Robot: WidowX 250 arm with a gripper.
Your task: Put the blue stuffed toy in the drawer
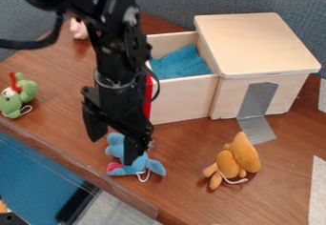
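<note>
The brown bench (64, 71) carried a pale wooden box (255, 43) with its drawer (181, 100) pulled out, grey tape (257, 129) running from box to benchtop. The blue stuffed toy (117, 149) lay near the front edge, between a green toy (26, 91) and an orange toy (243, 156); a pink toy (79, 29) sat farther back.

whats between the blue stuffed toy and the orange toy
Nothing but a bare stretch of brown tabletop lies between the blue stuffed toy and the orange toy, as the camera view shows.
</note>
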